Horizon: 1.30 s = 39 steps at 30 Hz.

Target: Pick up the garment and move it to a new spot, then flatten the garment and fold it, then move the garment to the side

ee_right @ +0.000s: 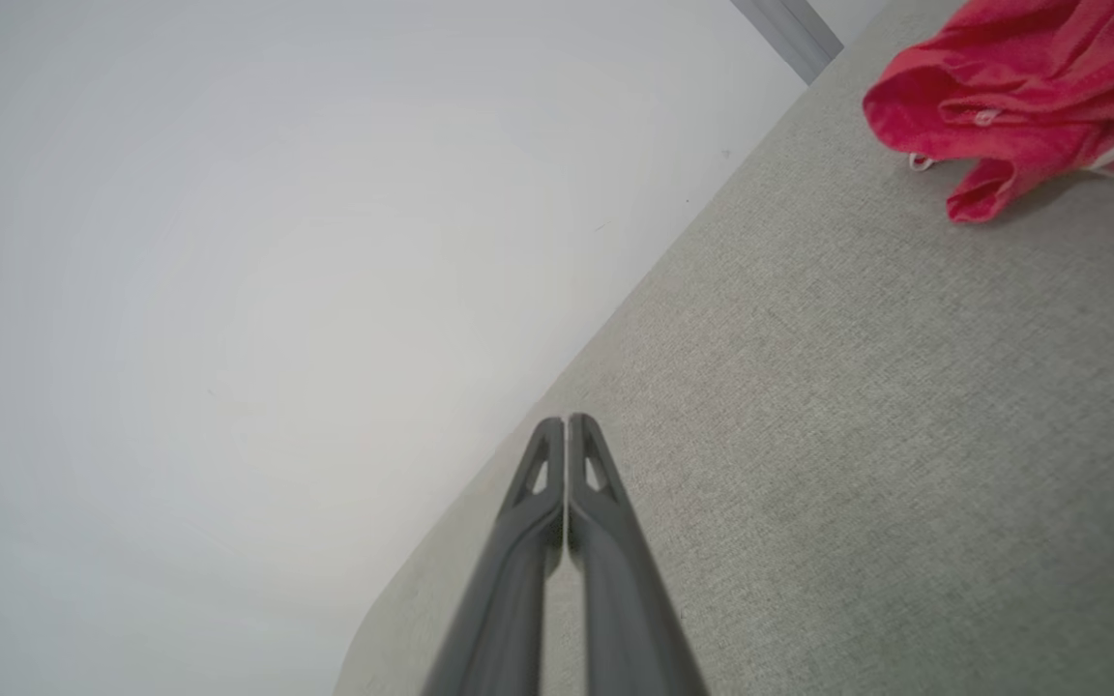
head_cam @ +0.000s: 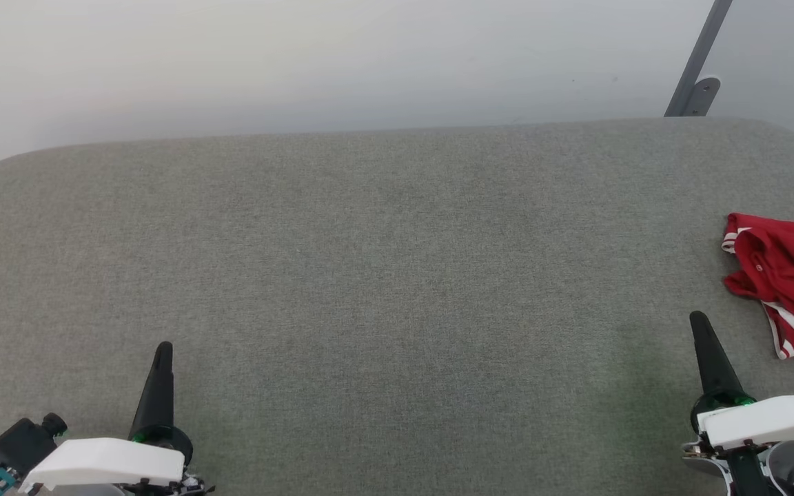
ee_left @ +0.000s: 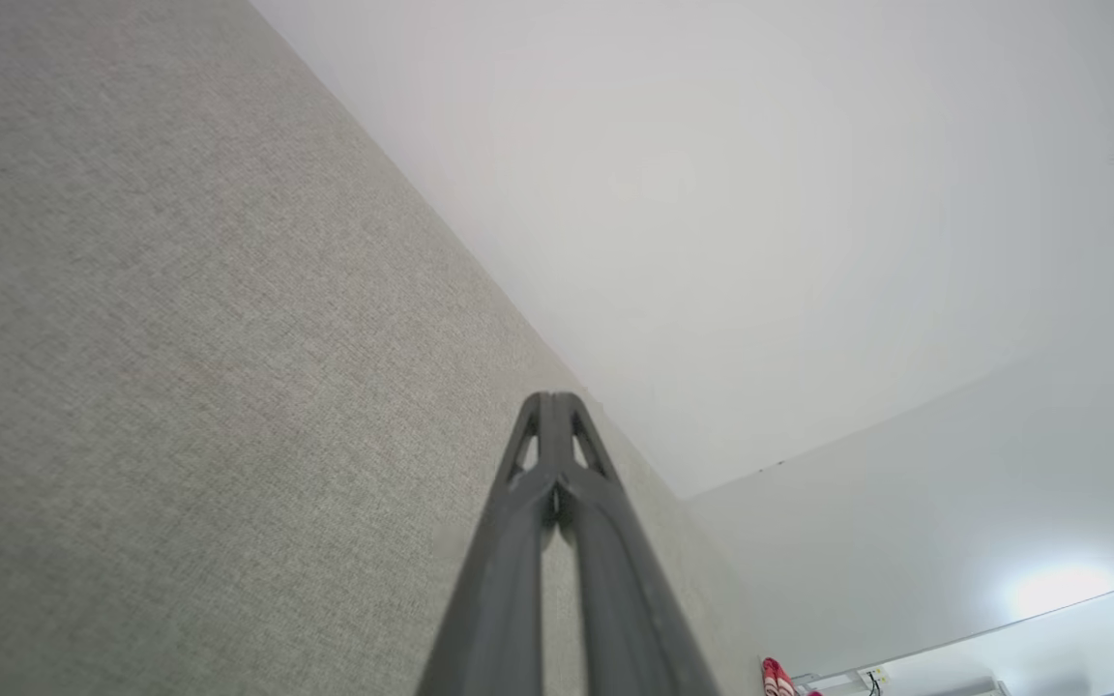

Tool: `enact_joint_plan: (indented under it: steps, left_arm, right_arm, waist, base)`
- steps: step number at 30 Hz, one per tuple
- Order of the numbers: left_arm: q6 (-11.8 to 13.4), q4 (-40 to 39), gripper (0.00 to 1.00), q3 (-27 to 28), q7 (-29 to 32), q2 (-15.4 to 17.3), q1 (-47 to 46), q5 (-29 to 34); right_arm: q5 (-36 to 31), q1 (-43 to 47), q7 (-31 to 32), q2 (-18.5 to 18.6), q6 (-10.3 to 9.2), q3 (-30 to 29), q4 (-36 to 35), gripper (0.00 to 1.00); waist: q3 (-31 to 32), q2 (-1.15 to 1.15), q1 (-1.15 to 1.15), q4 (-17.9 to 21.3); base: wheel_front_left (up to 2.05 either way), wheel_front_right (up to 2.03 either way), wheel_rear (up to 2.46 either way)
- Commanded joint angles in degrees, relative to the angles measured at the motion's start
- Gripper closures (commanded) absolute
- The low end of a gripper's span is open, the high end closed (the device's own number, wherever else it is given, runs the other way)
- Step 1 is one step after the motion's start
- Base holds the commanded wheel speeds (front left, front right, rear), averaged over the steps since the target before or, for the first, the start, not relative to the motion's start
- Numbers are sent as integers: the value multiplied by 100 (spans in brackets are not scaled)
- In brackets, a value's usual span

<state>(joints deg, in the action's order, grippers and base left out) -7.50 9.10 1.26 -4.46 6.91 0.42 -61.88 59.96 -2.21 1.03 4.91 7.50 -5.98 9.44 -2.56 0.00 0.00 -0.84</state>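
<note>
Left pincer (head_cam: pixel 163 351): lower left of head view, fingers pressed together into one dark spike, nothing between them. Hangs over bare worktop (head_cam: pixel 397 275), well apart from the garment. Left wrist view agrees: the two fingers of the left pincer (ee_left: pixel 554 401) meet at the tip, no gap, no cloth.

Right pincer (head_cam: pixel 699 322): lower right of head view, likewise closed tight and empty. Tip points up the view, near the garment (head_cam: pixel 786 275) but not touching; a strip of grey worktop lies between them. Right wrist view: fingers of the right pincer (ee_right: pixel 567 425) lie against each other, tips over the worktop (ee_right: pixel 857 387) well short of its far edge.

Garment: bright red, crumpled in a loose heap at the right-hand side of the worktop, partly cut off by the frame edge in head view. White bands with thin red stripes show at its near lower side and at its upper left corner. In right wrist view the garment (ee_right: pixel 1021 87) sits at upper right, folds bunched, one small pale button-like dot on the red cloth. In left wrist view a red sliver of the garment (ee_left: pixel 775 677) at the bottom edge, far off.

Worktop: grey woven covering, rounded far corners. Pale wall (head_cam: pixel 300 55) behind it; a grey metal strut (head_cam: pixel 700 62) slants up the wall at far right.
</note>
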Motion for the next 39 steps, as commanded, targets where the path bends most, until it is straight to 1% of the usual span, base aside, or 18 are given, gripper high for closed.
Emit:
enact_joint_plan:
  steps: [1,19,39]
  left_arm:
    - [1,-14,100,39,53,1,-122,-218]
    - [2,142,100,124,333,-67,-317,-1206]
    - [2,295,100,219,608,-158,-485,-2100]
  right_arm:
    - [191,-137,53,-3,0,-22,-29,100]
    - [1174,-233,221,-67,-1,-37,124,100]
    - [2094,-328,371,-135,-1,-51,281,100]
  waist:
    - [7,0,0,2]
    - [67,0,0,24]
    - [134,0,0,47]
  base:
    - [0,0,0]
    - [0,0,0]
    - [0,0,0]
